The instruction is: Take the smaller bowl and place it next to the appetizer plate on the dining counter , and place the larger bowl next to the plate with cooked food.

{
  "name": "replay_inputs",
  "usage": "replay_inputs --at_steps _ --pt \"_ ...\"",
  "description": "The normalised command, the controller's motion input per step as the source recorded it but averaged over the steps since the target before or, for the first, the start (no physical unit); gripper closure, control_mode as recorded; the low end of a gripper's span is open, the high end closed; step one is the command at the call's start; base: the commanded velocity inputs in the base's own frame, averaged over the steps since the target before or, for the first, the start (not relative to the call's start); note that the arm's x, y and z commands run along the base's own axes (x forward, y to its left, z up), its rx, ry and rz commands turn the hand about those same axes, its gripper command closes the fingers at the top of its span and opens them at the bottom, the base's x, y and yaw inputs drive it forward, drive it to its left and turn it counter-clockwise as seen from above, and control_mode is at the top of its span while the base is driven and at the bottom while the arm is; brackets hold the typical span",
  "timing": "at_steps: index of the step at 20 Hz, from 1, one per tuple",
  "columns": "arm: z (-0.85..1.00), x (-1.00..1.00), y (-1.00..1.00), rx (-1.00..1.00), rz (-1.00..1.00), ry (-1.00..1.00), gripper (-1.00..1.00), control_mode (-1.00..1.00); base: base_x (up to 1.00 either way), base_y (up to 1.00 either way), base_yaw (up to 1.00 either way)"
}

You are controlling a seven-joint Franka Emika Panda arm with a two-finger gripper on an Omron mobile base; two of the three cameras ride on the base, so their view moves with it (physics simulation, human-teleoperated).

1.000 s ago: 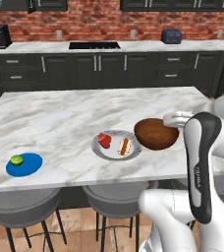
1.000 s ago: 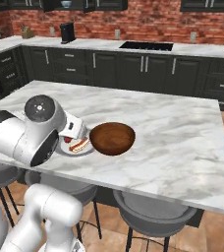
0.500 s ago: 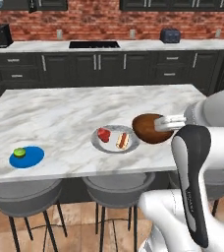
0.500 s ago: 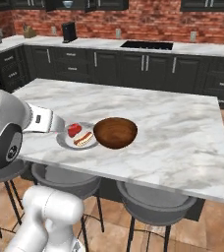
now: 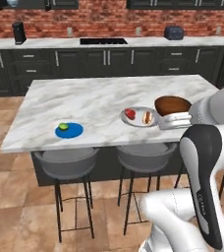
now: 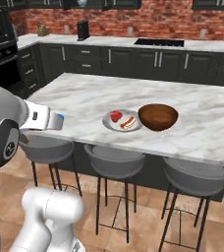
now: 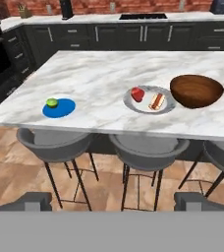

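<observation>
Brick-backed kitchen, marble dining counter (image 7: 104, 74); larger bowl (image 7: 196, 90) already touching the plate with cooked food (image 7: 148, 100); appetizer plate (image 7: 59, 108) unaccompanied; gripper (image 7: 113, 201) wide open, empty; risks forgetting the smaller bowl, or clipping stools (image 7: 55, 142) while turning.

The tool (image 7: 112, 203) hangs level, its 2 fingertips spread wide, gripping nothing.

larger bowl (image 6: 157, 116) — touching plate with cooked food (image 6: 123, 120) | both on dining counter (image 6: 84, 93) — near front edge
</observation>
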Motion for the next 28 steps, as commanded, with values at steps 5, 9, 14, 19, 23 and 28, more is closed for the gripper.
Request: replay_inputs --at_steps 5,9,14,19,23,28 --pt "0.0 0.0 0.0 0.0 0.0 0.0 -1.0 1.0 0.0 1.0 -0.07" --pt "0.0 0.0 0.0 0.0 0.0 0.0 -1.0 1.0 0.0 1.0 -0.07" --pt "0.0 0.0 0.0 0.0 0.0 0.0 -1.0 1.0 0.0 1.0 -0.02" --pt "0.0 0.0 0.0 0.0 0.0 0.0 -1.0 1.0 0.01 1.0 -0.05" --pt "0.0 0.0 0.0 0.0 0.0 0.0 -1.0 1.0 0.14 1.0 -0.08" --pt "0.0 0.0 0.0 0.0 0.0 0.0 -1.0 1.0 0.39 1.0 -0.12"
